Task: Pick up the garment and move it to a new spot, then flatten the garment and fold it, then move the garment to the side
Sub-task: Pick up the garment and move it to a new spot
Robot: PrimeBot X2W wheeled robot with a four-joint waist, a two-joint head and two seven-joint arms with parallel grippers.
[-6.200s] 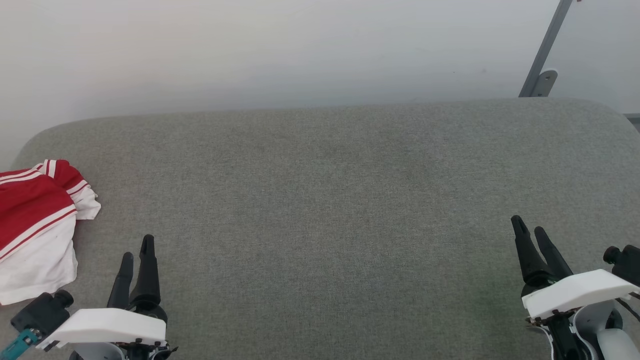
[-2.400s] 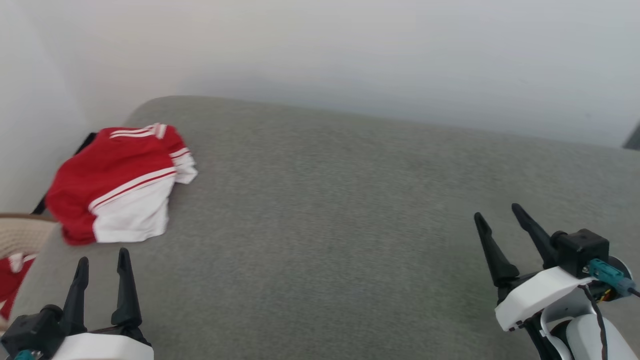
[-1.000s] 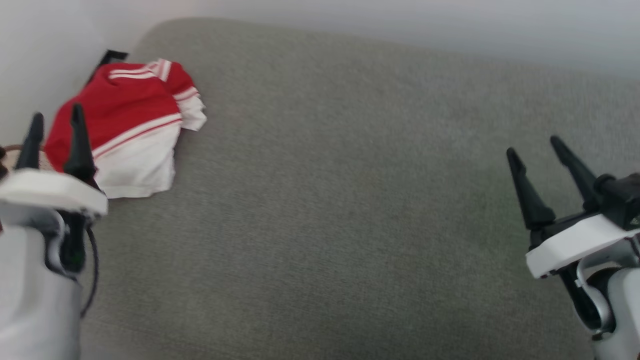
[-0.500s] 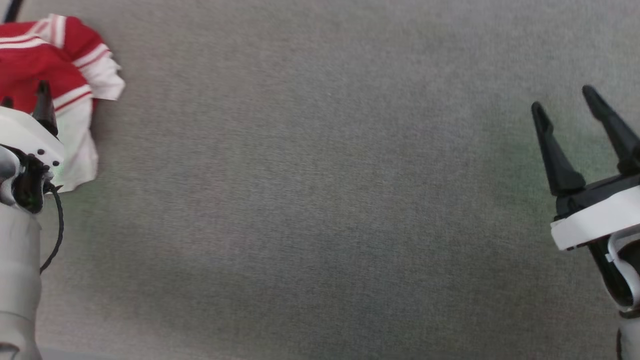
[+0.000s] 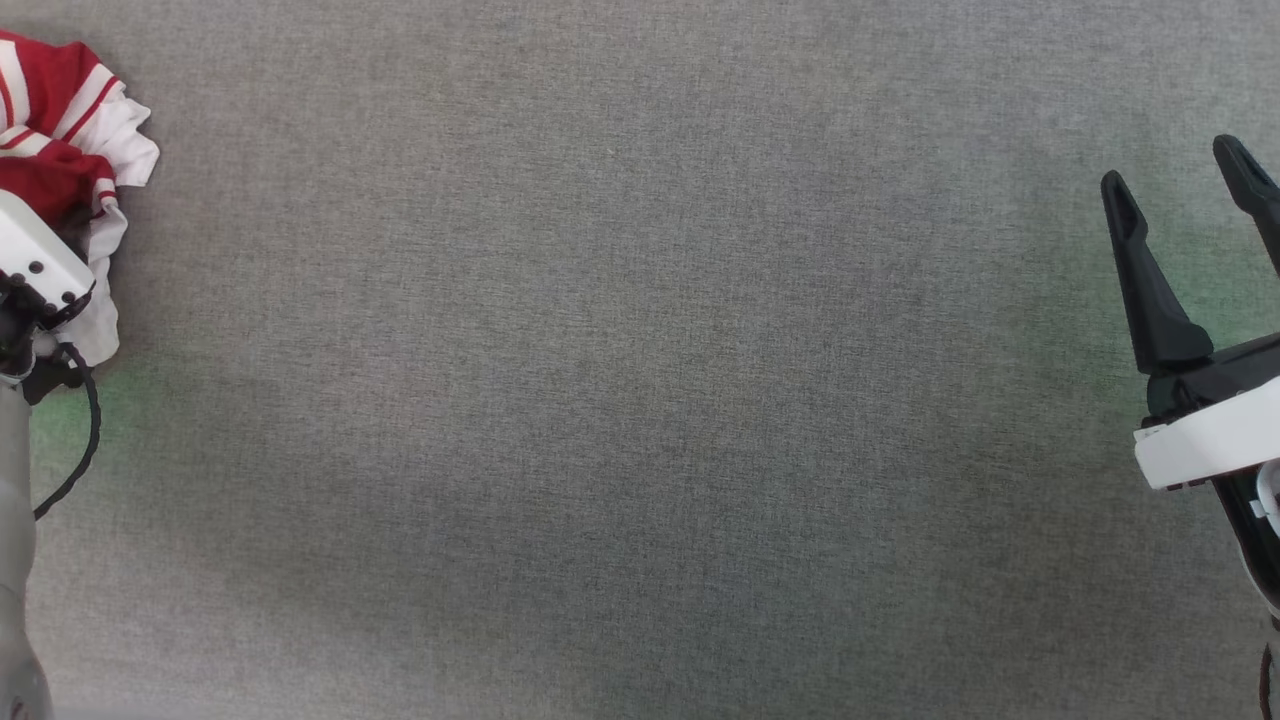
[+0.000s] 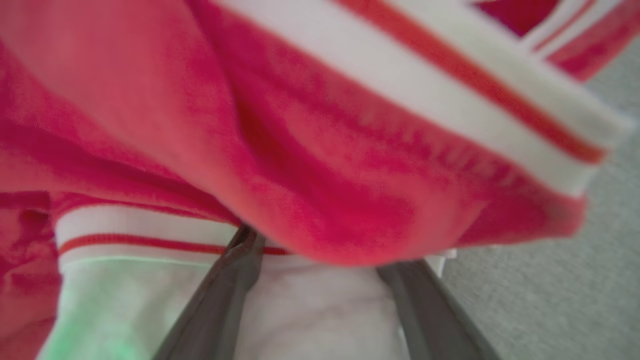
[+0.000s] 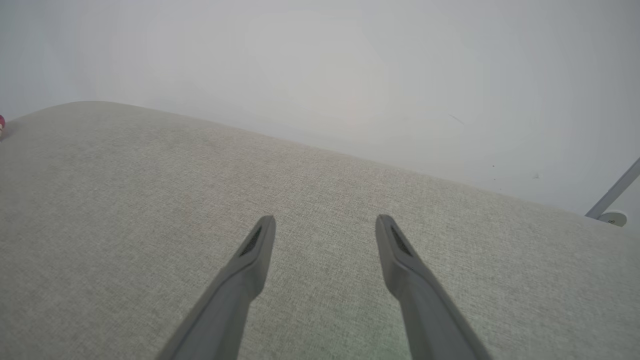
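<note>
A wide grey upholstered cushion [image 5: 640, 400] spreads out in front of the robot, with a pale wall [image 7: 320, 60] behind it. The garment [image 5: 70, 90], red with white cloth and striped trim, lies in a crumpled heap on the cushion, directly under and ahead of the left gripper [image 6: 320, 255]. It is bunched, so no clear long axis can be made out; one striped band runs crosswise beyond the fingers [image 6: 225, 295]. Seen along the left gripper, those two fingers are spread apart. White cloth lies between them, and a red fold drapes over their tips and hides them. They are not pinched together, so the cloth looks straddled rather than gripped. The right gripper [image 5: 1172, 165] hangs above bare cushion, fingers parted and holding nothing. The garment is well apart from it, far off toward its left. The left arm is plainly the nearer one. My judgement is that the pick-up turns on those fingers closing on the fold lying across them.
</note>
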